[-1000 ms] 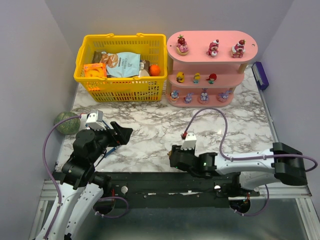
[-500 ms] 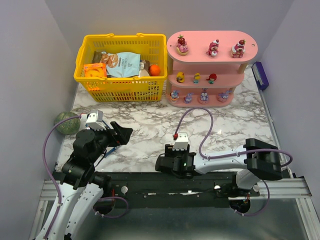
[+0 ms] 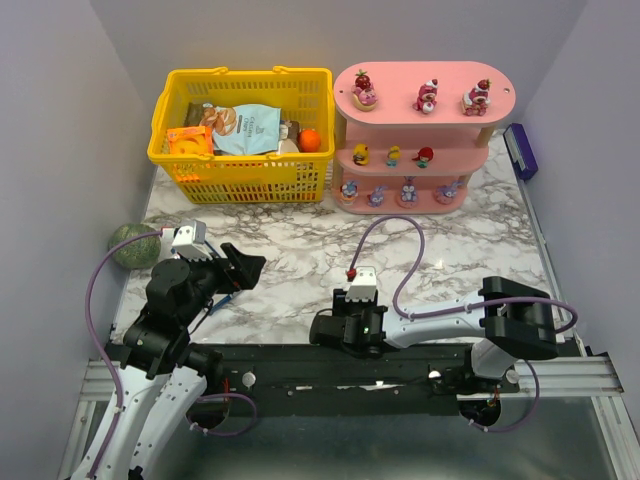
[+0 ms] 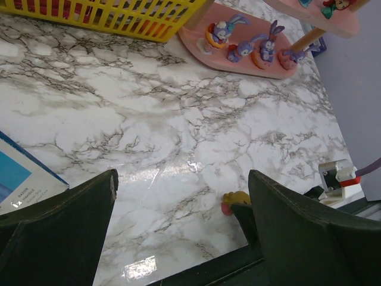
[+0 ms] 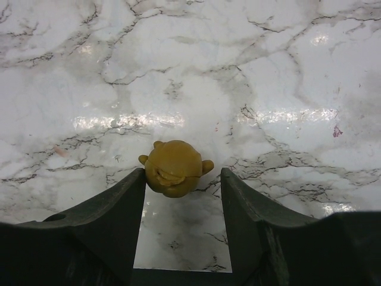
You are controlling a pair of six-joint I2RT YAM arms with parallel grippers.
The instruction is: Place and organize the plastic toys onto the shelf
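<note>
Pink three-tier shelf [image 3: 500, 95] was loaded: three strawberry-topped figurines [image 3: 363, 92] top, three small round ones [image 3: 392, 155] middle, four purple bunnies [image 3: 408, 190] bottom. Yellow plastic basket [image 3: 240, 182] was filled with snack packets [image 3: 245, 128], one orange ball [image 3: 310, 140]. Mustard round toy [image 5: 174, 168] was straddled on the table [image 3: 300, 250] by the right hand [image 5: 182, 174], jaws apart, unclamped. Left hand [image 4: 181, 179] was held wide open, empty.

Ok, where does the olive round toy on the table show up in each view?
Right wrist: toy at centre, between the right gripper's fingers, a gap left on one side.
Left wrist: low, right of centre, by the near table edge.
Top external: not visible; probably hidden under the right gripper at the near edge.
Shared landmark: the marble table, seen in all three views.
</note>
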